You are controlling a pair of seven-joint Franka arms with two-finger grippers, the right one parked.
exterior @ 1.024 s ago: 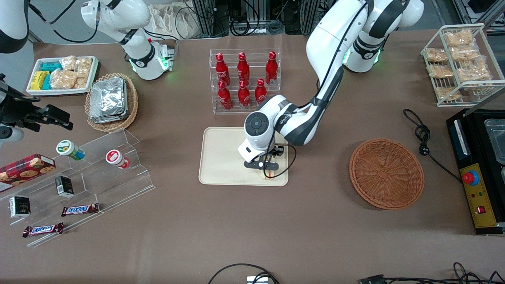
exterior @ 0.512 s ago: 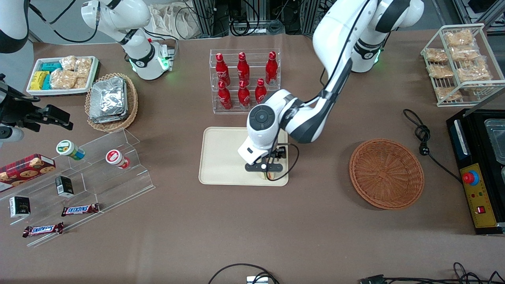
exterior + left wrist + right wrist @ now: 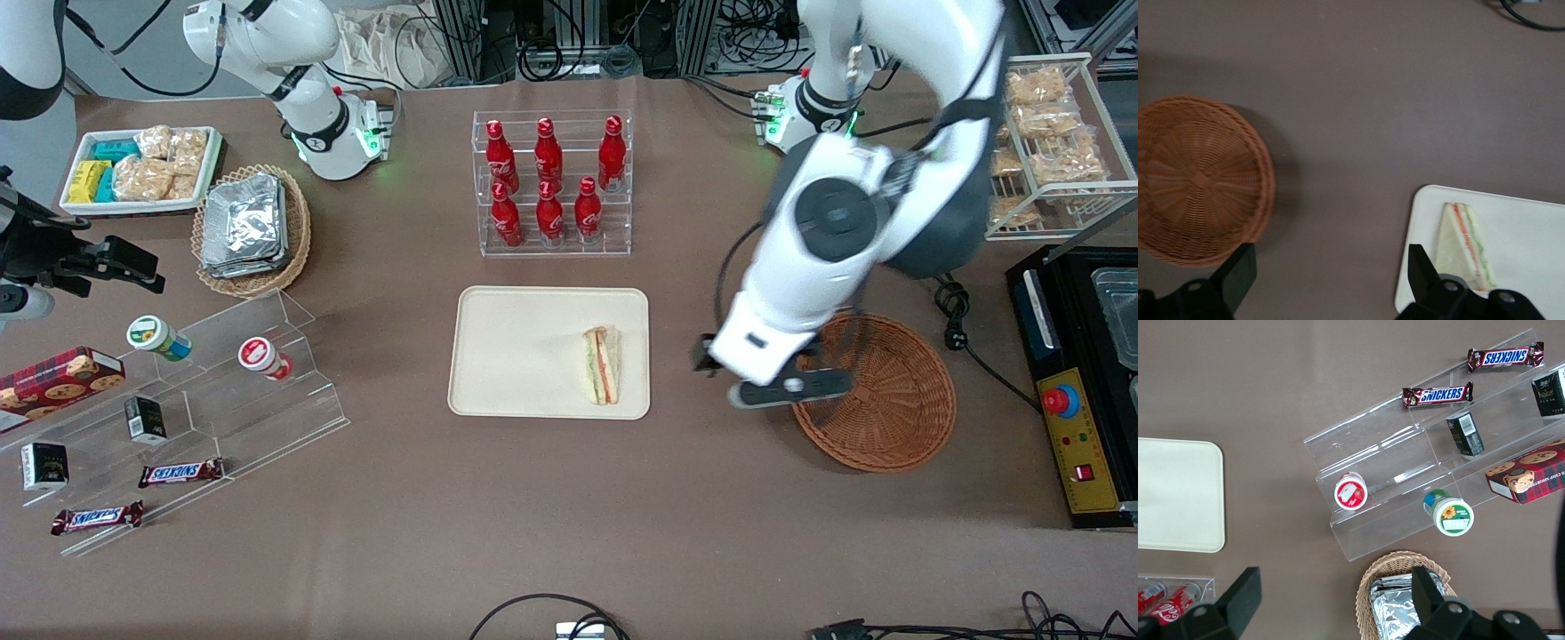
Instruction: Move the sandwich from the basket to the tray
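Gripper (image 3: 775, 380) up in the air, right of centre in the front view, over the bare table between tray and basket, its body overlapping the basket's rim nearest the tray. Fingers (image 3: 1238, 270) spread wide apart, nothing between them; the wrist view shows only brown table through the gap.

Sandwich (image 3: 602, 364) lies flat on the tray (image 3: 516, 356), mid-frame in the front view, close to the tray edge that faces the basket. Wedge points away from the front camera, orange and green filling stripes showing along its length. In the wrist view the sandwich (image 3: 1465, 247) sits on the tray (image 3: 1531, 233) just inside the rounded corner, partly cut off by one finger.

Basket (image 3: 876, 396), reddish-brown wicker, right-centre of the front view, plain woven bottom visible, no contents seen; same in the wrist view (image 3: 1198, 180). Tray and basket well apart, bare table between.

Rack of red bottles (image 3: 549, 182) upper centre of the front view, farther from the camera than the tray. Black cable (image 3: 956, 311) on the table near the basket, toward the working arm's end.
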